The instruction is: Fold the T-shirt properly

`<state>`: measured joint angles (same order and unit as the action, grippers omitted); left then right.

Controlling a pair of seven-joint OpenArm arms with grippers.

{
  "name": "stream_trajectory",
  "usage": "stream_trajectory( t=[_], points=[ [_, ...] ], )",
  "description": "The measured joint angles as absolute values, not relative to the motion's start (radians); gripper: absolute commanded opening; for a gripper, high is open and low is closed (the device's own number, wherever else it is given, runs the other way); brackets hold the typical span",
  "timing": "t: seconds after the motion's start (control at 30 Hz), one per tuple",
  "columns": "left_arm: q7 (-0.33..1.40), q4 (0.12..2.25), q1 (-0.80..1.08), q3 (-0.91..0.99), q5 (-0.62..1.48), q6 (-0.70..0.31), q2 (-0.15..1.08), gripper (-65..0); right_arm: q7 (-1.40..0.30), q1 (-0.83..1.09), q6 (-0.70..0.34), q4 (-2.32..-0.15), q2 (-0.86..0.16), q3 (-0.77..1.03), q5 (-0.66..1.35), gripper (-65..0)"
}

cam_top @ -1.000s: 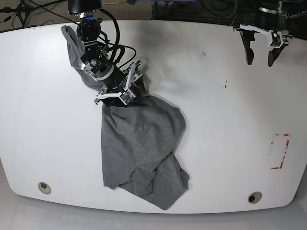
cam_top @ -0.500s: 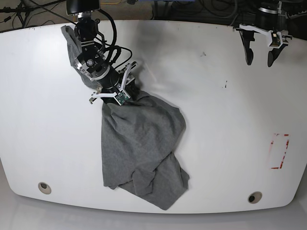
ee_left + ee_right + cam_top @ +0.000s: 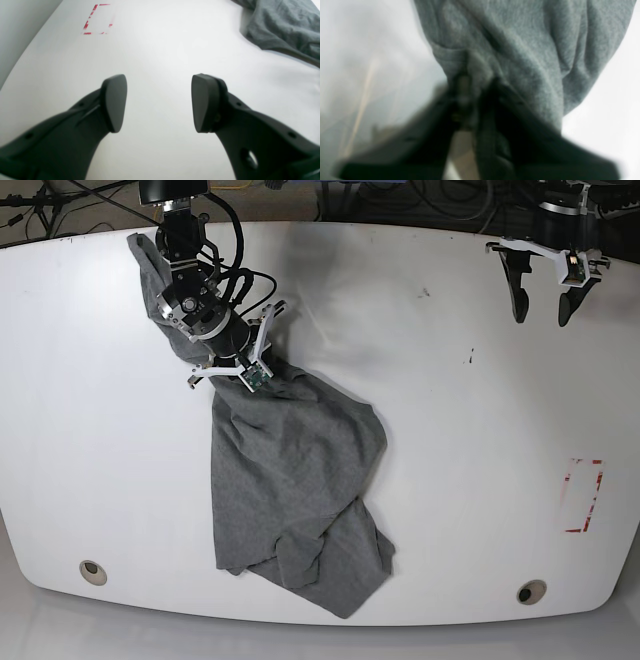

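- I am gripping the crumpled heather-grey knit T-shirt [image 3: 295, 480] with my right gripper [image 3: 475, 100], pinched closed on its edge at ten o'clock.
- My left gripper [image 3: 160, 102] is waiting open at one o'clock.
- Next, I think, I am spreading it flat.

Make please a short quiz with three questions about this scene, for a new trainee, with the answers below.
1. True or false: the right gripper is shut on the T-shirt.
2. How do the jaws of the left gripper stand: A) open, holding nothing; B) shut on cloth?
3. Which mark lies on the table near its edge, on the left gripper's side?

Key
1. True.
2. A.
3. A broken red rectangle.
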<state>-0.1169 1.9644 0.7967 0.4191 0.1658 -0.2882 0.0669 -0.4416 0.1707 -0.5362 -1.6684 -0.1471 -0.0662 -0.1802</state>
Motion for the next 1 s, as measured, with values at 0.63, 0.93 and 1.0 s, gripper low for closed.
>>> stream_trajectory(
  t=[0.63, 0.93, 1.0],
  points=[
    [-0.029, 1.927, 0.714, 0.353, 0.167, -0.283, 0.067, -26.8, -0.449, 0.079, -0.533, -1.922, -0.149, -0.130, -0.187, -65.0],
    [0.191, 1.921, 0.543, 0.286, 0.167, -0.285, 0.067, -26.7, -0.463, -0.183, -0.537, -1.925, -0.152, -0.178, -0.189, -65.0],
    [0.225, 1.922, 0.508, 0.271, 0.170, -0.288, 0.064, -26.7, -0.481, -0.257, -0.537, -1.927, -0.152, -0.200, -0.187, -65.0]
  ],
)
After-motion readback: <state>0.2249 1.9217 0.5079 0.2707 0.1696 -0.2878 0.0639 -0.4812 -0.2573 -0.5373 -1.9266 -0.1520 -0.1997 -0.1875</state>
